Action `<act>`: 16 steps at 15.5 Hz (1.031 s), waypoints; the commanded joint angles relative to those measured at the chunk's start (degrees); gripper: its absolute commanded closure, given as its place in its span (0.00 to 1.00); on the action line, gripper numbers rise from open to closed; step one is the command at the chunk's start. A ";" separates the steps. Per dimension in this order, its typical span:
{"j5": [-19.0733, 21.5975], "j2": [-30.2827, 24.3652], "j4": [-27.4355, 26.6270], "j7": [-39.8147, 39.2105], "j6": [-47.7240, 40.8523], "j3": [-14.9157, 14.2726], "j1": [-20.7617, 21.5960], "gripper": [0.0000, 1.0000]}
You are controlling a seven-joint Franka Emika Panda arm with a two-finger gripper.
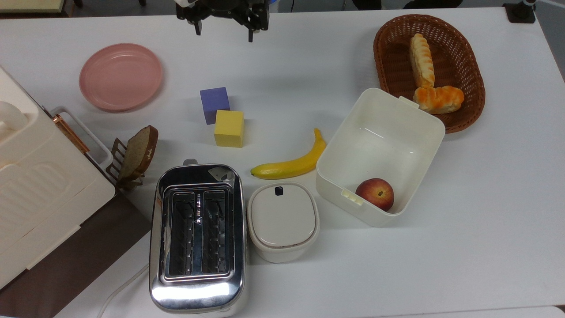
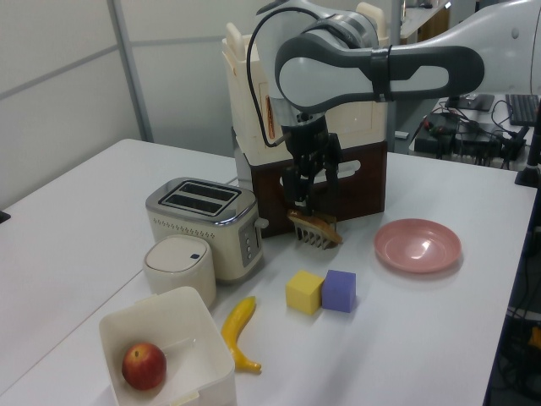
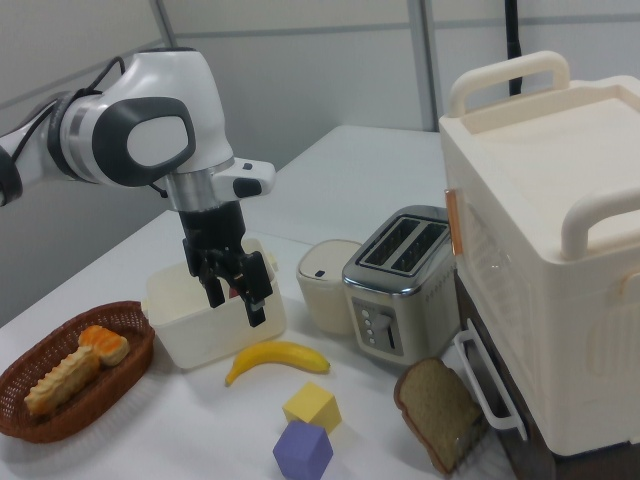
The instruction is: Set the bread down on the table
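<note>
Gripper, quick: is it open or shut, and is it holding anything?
Gripper: open, fingers apart and holding nothing. The bread stands in the small rack.

We see a glossy white arm [image 3: 140, 130] with rounded links and dark grey joint caps. A black cable [image 2: 254, 76] loops along it in the left view. At its end a white flange carries a black gripper [image 3: 232, 288] with two slim black fingers [image 3: 254, 312].
</note>
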 commanded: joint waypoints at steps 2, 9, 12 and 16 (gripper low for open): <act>0.72 -0.66 -1.55 -1.95 1.33 -0.72 0.26 0.00; 0.90 -0.57 -1.46 -6.24 1.59 -4.31 0.52 0.00; 0.90 -0.57 -2.95 -11.07 3.25 -6.68 1.57 0.00; 2.99 -0.13 -5.23 -14.33 6.51 -10.21 4.65 0.00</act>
